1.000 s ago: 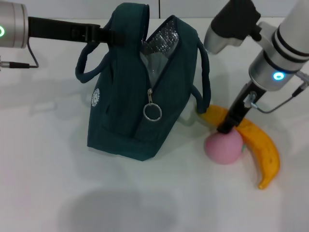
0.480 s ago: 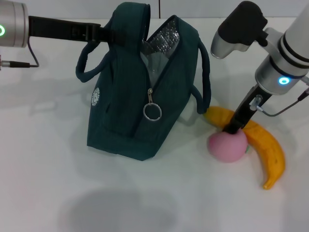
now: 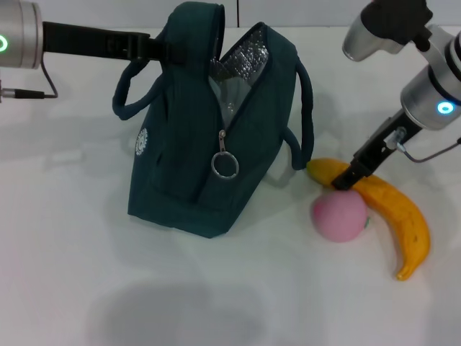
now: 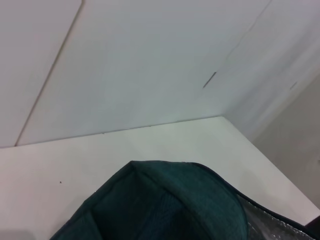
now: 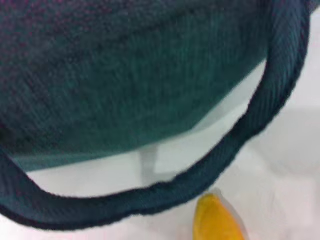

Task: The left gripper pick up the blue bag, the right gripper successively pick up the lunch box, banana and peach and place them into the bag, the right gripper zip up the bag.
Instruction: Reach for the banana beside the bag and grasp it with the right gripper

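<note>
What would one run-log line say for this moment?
left end effector: holding bag top | right end effector: on banana | peach: on table | bag: unzipped

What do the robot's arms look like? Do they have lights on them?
Yes! Both arms are shiny silver tubes with a small glowing ring light, greenish on the left arm and blue on the right arm. Each ends in a long, thin black gripper: left gripper, right gripper. Thin black cables loop beside both wrists, and the right arm has a black-and-grey elbow.

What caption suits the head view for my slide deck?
Left gripper holds the blue bag open; right gripper on the banana beside the peach.
</note>
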Available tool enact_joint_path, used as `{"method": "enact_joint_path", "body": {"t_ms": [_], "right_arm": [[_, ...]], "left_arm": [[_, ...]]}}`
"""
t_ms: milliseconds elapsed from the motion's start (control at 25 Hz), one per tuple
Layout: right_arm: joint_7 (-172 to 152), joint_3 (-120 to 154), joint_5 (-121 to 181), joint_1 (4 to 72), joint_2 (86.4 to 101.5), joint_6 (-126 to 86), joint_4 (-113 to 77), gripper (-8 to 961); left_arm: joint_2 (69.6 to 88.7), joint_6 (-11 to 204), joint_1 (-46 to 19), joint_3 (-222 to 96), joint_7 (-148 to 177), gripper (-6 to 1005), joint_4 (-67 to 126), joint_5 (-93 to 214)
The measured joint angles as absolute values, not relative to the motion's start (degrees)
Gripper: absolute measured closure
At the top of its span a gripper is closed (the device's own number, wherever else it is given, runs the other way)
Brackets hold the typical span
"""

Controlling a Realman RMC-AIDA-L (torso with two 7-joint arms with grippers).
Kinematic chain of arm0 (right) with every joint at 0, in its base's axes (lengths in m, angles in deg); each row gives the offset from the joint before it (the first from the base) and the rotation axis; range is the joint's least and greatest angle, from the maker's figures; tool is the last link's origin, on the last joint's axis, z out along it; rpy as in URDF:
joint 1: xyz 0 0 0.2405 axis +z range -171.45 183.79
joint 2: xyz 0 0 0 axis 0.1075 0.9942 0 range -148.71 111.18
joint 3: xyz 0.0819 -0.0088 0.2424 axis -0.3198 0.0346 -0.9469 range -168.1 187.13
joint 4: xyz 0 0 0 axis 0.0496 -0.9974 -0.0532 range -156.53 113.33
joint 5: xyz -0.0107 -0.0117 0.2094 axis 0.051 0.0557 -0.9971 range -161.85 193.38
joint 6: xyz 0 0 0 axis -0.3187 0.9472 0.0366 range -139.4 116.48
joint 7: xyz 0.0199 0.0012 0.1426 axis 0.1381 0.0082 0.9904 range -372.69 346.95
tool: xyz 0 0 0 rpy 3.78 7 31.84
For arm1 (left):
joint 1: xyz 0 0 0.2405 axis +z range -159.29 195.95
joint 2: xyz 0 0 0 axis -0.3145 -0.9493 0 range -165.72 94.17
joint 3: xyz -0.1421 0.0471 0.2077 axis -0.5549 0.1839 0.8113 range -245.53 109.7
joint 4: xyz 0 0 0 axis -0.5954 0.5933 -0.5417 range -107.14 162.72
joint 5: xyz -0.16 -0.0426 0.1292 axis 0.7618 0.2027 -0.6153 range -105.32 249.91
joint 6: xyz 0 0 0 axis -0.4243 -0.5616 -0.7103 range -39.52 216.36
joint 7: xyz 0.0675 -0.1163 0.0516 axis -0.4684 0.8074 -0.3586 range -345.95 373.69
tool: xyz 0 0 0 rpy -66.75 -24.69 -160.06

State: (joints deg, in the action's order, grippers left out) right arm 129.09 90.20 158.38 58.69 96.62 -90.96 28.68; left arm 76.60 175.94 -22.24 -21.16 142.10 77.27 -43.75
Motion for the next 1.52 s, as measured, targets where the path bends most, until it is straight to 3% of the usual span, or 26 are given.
{"method": "enact_joint_path", "body": {"t_ms": [1160,1520], "right_arm": [[127.77,92.71,156.96,55.92,97.17,-86.29,30.03,224],[127.69,88.89,158.33,54.87,96.50,-85.44,30.44,226]], "left_arm": [[76.91,175.90,-21.82,-21.13,142.03,952,77.27,-43.65],[76.77,176.04,-21.70,-21.17,142.01,951,77.27,-43.64]]}}
